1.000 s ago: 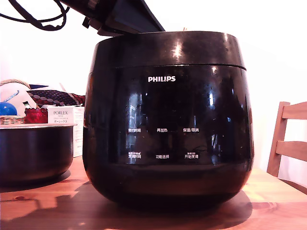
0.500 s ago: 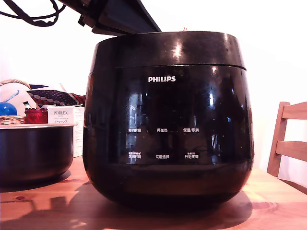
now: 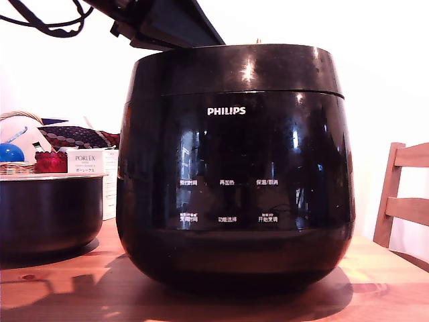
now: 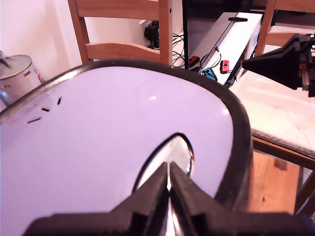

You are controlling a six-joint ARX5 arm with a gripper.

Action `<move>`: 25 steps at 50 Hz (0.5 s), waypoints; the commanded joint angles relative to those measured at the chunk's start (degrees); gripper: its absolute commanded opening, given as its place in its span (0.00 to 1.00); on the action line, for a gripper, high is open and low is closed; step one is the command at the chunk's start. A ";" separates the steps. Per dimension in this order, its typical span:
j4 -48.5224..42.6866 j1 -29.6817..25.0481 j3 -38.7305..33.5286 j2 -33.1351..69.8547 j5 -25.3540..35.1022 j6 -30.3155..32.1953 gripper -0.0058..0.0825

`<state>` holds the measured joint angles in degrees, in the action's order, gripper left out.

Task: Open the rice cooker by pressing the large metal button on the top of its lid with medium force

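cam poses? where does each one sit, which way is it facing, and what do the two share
Exterior view: low, near table height, facing the front of the rice cooker; a dark part of the arm shows above it at the top, and a smaller dark pot stands at the exterior view's left.
Wrist view: on the arm, looking down along the gripper at the lid and its metal button; gripper closed, tips at the button.
Shared: rice cooker, wooden chair.
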<state>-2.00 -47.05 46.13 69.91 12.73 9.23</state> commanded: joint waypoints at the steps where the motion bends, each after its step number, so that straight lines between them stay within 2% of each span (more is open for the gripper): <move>1: -4.13 0.42 -5.53 5.42 -0.83 0.20 0.04; 11: 3.37 0.44 -5.53 4.22 3.65 -1.33 0.04; 15: 6.78 0.44 -5.51 3.52 4.90 -3.96 0.04; 25: 15.06 0.46 -5.53 2.69 5.46 -6.93 0.04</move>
<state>11.77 -46.83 42.63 71.35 18.06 2.96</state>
